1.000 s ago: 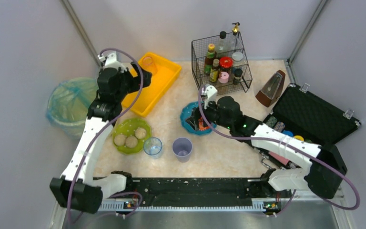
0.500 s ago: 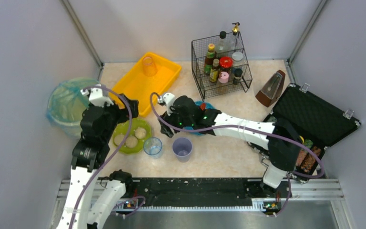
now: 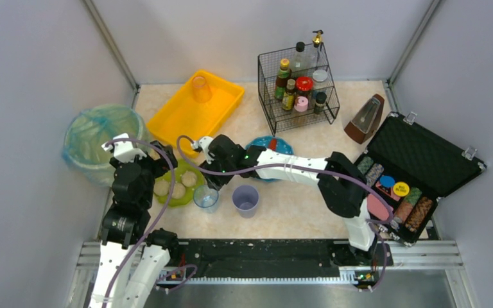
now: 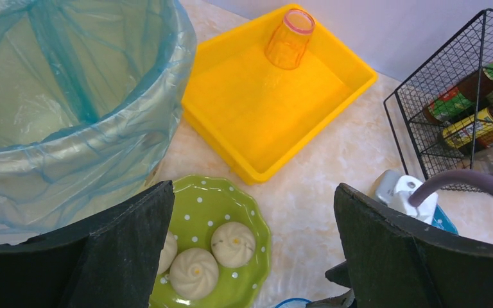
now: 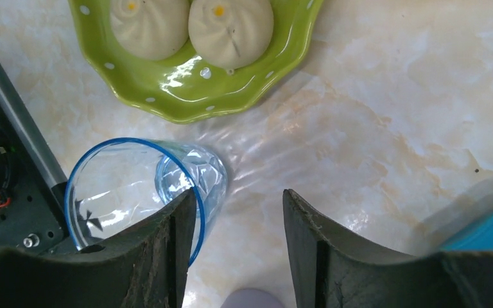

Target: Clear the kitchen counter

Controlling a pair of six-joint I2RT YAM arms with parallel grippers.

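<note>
Evidently the right gripper (image 5: 238, 192) is part-open with nothing clamped: one finger sits at the rim of the clear blue-rimmed cup (image 5: 128, 192), likely to pinch its wall. Just beyond its tips lies the green plate (image 5: 192, 96) of buns (image 5: 231, 29); beneath spreads the kitchen counter (image 5: 391, 128). Farther off, the left gripper (image 4: 253, 187) hangs wide and empty, the yellow tray (image 4: 263, 128) ahead of it probably the cup's destination

Grey walls (image 3: 250, 25) — metal corner posts (image 3: 111, 45)
</note>
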